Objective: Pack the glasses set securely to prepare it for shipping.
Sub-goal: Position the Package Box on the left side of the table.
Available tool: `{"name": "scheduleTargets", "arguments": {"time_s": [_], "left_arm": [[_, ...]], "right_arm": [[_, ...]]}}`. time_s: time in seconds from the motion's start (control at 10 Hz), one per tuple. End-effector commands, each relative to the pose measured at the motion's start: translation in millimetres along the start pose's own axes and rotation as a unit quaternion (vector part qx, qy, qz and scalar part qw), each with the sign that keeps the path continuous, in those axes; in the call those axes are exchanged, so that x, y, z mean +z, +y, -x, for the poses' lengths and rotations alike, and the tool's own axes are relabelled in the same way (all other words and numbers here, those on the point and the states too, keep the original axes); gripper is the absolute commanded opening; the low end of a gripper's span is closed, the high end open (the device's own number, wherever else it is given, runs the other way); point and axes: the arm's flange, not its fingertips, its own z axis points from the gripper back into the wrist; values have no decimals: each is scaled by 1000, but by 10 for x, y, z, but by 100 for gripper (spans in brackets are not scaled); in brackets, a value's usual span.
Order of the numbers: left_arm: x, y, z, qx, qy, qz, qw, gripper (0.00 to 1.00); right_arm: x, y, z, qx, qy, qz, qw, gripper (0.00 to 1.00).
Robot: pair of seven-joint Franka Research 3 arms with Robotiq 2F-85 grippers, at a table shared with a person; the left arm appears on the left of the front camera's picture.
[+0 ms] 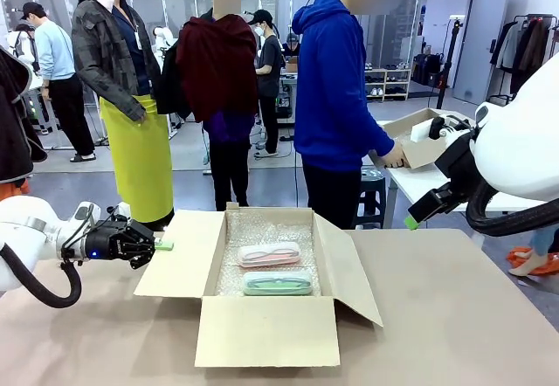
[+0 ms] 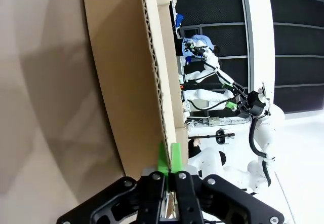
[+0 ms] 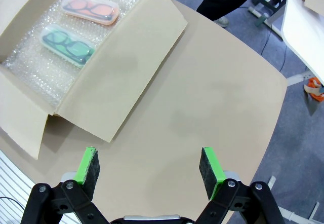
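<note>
An open cardboard box [image 1: 266, 329] lined with bubble wrap stands mid-table. Inside it lie the glasses set's two cases side by side: the pale pink case [image 1: 269, 253] farther back and the mint green case [image 1: 277, 282] nearer me. The right wrist view shows them too, the pink case [image 3: 91, 8] and the green case [image 3: 68, 42]. My left gripper [image 1: 162, 244] is shut on the outer edge of the box's left flap [image 1: 183, 259]; in the left wrist view its green pads [image 2: 163, 159] pinch the flap's corrugated edge [image 2: 154, 77]. My right gripper [image 3: 149, 163] hangs open and empty above the table, right of the box.
All the box's flaps lie spread outward; the right flap [image 3: 126, 67] slopes toward bare tabletop [image 3: 217, 102]. A person in a blue hoodie [image 1: 336, 98] stands beyond the far edge, hands on a small carton [image 1: 419, 137] on a white side table.
</note>
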Motion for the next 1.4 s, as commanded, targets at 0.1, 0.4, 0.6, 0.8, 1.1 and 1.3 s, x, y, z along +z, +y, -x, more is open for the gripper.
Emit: {"name": "scheduleTargets", "arguments": {"time_s": [0.1,0.4,0.6,0.8,1.1,1.3], "left_arm": [[7,-9,-3,-6,-1,1,1000,0],[7,-9,-3,-6,-1,1,1000,0],[99,-50,-47,2,3,12,1000,2],[350,-88,-161,-7,-1,18,1000,2],[853,12,-278,-18,-1,-6,1000,2],[1259,97,-296,-24,2,-21,999,2]], "right_arm": [[7,32,-8,-10,0,5,1000,100],[7,32,-8,-10,0,5,1000,100],[7,32,-8,-10,0,5,1000,100],[7,32,-8,-10,0,5,1000,100],[7,32,-8,-10,0,5,1000,100],[7,32,-8,-10,0,5,1000,100]]}}
